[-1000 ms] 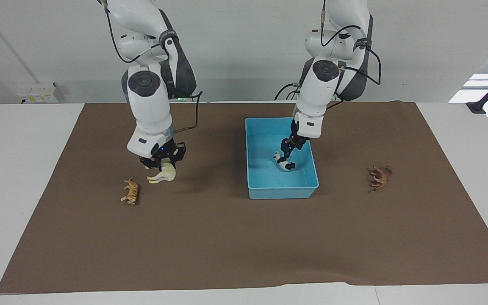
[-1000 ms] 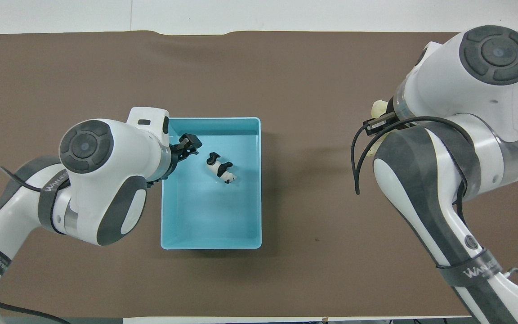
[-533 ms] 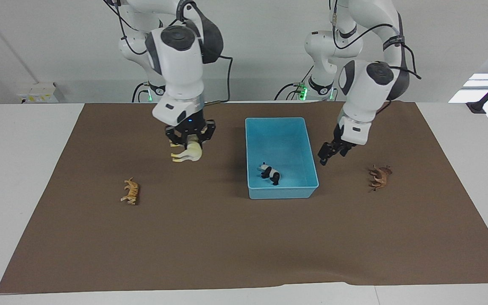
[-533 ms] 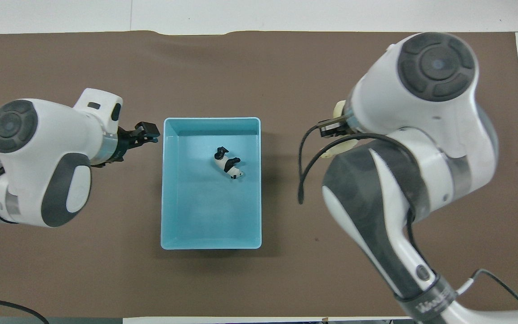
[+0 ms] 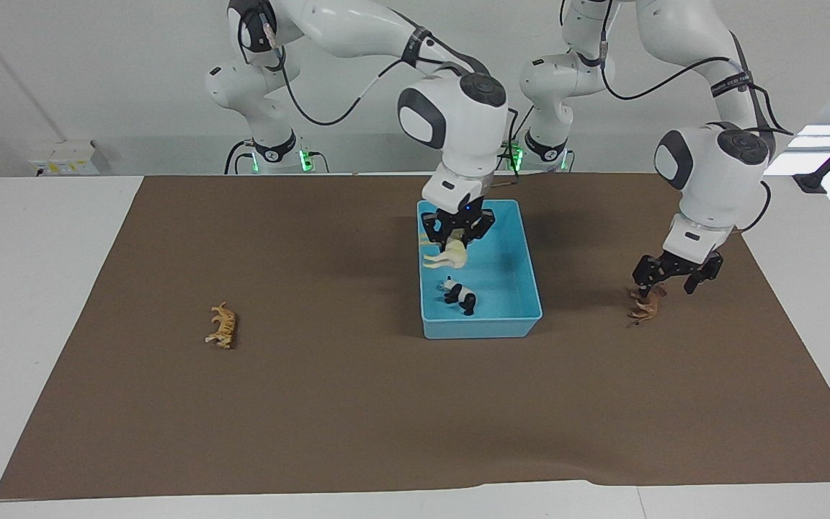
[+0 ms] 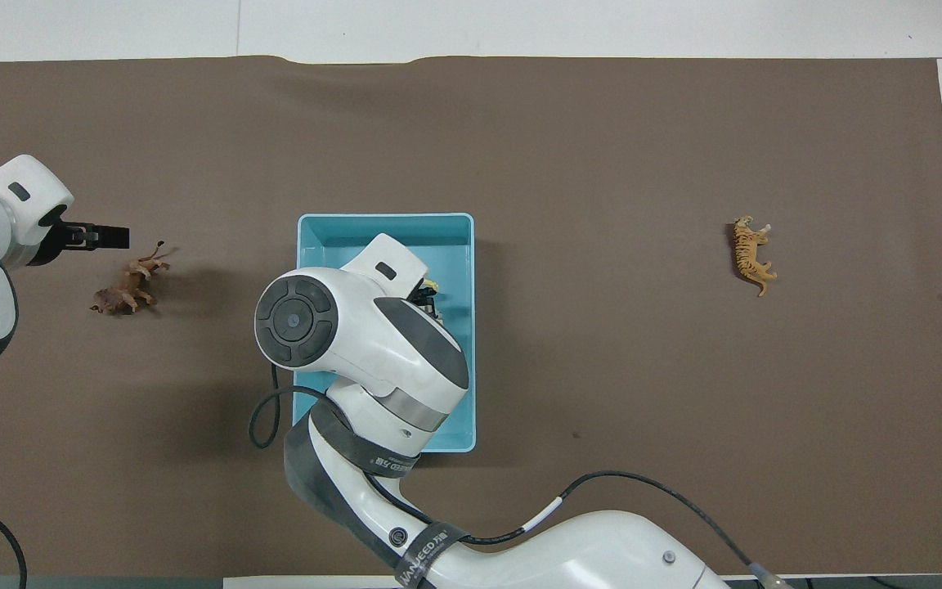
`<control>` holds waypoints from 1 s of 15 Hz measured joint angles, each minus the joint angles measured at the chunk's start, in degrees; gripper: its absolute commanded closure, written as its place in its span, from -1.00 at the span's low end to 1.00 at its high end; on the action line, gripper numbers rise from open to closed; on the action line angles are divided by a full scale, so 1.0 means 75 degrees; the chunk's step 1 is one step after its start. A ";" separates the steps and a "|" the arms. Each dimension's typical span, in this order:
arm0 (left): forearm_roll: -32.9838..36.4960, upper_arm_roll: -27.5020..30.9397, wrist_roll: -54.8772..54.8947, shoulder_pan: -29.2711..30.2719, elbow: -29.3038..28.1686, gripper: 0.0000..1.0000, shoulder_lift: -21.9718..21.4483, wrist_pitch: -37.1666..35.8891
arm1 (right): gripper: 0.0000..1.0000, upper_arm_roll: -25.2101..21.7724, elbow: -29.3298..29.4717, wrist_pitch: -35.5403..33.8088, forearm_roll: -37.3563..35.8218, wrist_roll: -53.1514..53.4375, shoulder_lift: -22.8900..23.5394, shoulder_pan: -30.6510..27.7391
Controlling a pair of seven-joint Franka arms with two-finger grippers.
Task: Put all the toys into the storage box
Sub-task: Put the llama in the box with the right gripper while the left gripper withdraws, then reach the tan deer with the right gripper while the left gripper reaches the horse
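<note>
Your right gripper [image 5: 457,234] clamped on the horse [image 5: 446,255] over the box [image 5: 523,238] at frame centre, panda [image 5: 460,294] inside it, your left gripper [image 5: 671,277] spread wide over the brown animal [image 5: 645,303] at right, tiger [image 5: 222,326] at left on the mat [image 5: 314,404].

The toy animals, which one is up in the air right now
The cream horse-like figurine, hanging from the right gripper over the storage box. The panda, tiger and brown animal all rest on surfaces.
</note>
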 measured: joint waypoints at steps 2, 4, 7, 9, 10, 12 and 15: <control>0.0006 -0.0008 0.0119 0.0027 -0.0001 -1.00 0.0115 0.0060 | -1.00 -0.0051 0.0115 -0.0048 0.0000 0.0128 0.0020 -0.0027; 0.0029 -0.0038 0.0189 0.0027 -0.0042 -1.00 0.0300 0.0061 | -1.00 -0.0092 0.0261 -0.0370 0.0000 0.0164 -0.0004 -0.0055; 0.0034 -0.0039 0.0498 0.0066 -0.0222 -1.00 0.0448 0.0066 | -1.00 -0.0198 0.0462 -0.0796 0.0000 0.0193 -0.0123 -0.0192; 0.0035 -0.0028 0.0711 0.0154 -0.0282 -1.00 0.0478 0.0074 | -1.00 -0.0256 0.0579 -0.1045 -0.0001 0.0097 -0.0447 -0.0586; 0.0035 -0.0028 0.0765 0.0191 -0.0321 -1.00 0.0489 0.0078 | -1.00 -0.0265 0.0585 -0.1270 -0.0001 -0.0242 -0.0700 -0.0906; 0.0035 -0.0036 0.0814 0.0204 -0.0392 -1.00 0.0530 0.0088 | -1.00 -0.0275 0.0579 -0.1835 0.0004 -0.1445 -0.1201 -0.1693; 0.0036 -0.0077 0.0819 0.0190 -0.0473 -1.00 0.0611 0.0175 | -1.00 -0.0270 0.0364 -0.2195 0.0017 -0.2915 -0.1639 -0.3048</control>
